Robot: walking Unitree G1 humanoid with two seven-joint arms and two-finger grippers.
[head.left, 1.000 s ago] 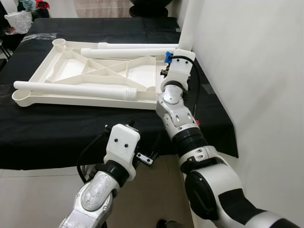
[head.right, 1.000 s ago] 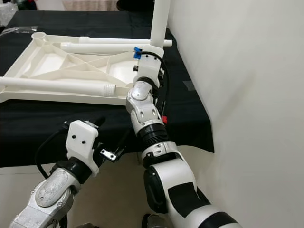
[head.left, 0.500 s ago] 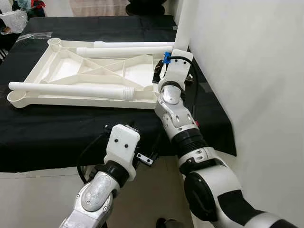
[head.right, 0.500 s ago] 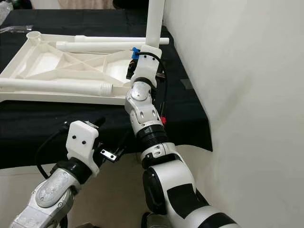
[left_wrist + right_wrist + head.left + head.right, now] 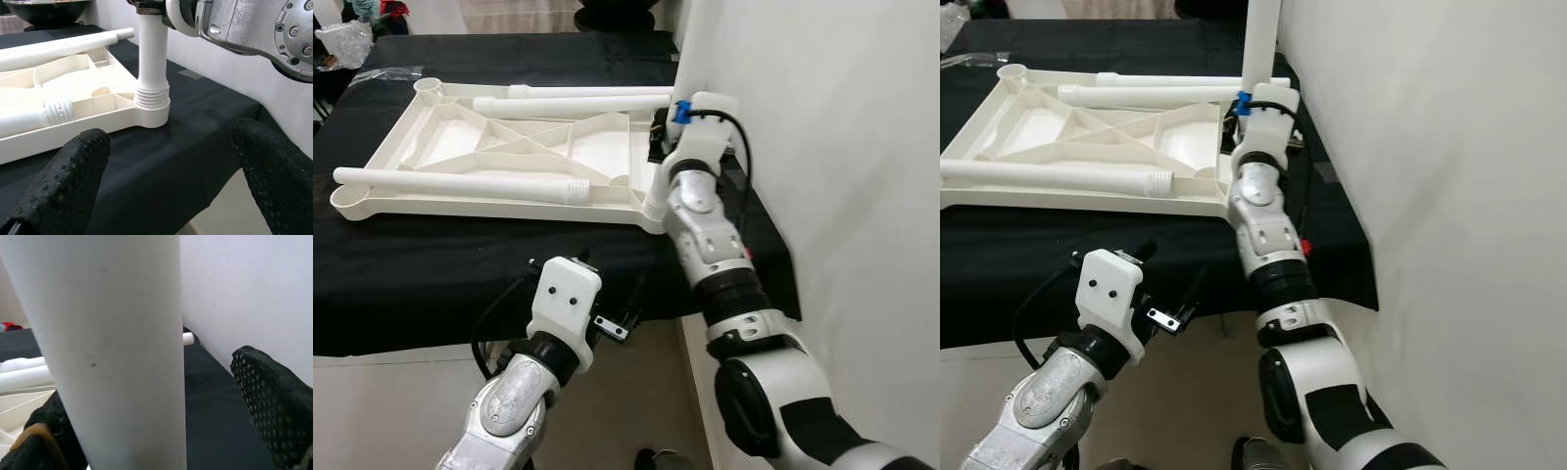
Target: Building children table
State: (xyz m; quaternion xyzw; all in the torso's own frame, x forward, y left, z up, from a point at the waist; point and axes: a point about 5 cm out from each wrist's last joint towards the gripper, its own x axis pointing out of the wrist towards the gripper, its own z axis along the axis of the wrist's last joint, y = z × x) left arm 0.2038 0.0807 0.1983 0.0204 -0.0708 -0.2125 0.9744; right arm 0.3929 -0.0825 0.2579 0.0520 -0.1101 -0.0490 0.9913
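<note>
The white plastic children's table top [image 5: 509, 157] lies upside down on the black-covered tabletop [image 5: 460, 274] in front of me, its ribbed underside facing up. One white leg [image 5: 1261, 44] stands upright, its threaded end seated in the corner socket [image 5: 152, 110] nearest the white wall [image 5: 842, 147]. My right gripper [image 5: 161, 396] is up at that leg, just above the table's near right corner: the leg's shaft runs between my black fingers [image 5: 274, 401], one on either side, though I cannot tell whether they press on it or merely stand around it. A second leg [image 5: 460, 182] lies flat across the near part of the frame, its threaded end pointing toward the standing leg, and a third leg [image 5: 573, 104] lies along the far edge, with a thinner white tube [image 5: 587, 91] just behind it. An open round socket [image 5: 434, 90] shows at the far left corner of the frame. My left gripper [image 5: 171, 166] hangs low in front of the tabletop's near edge, above the cloth's lower hem, its fingers [image 5: 68, 181] spread wide with nothing between them, pointing toward the seated leg. At the far left corner of the tabletop lies a clear plastic bag [image 5: 342, 41].
</note>
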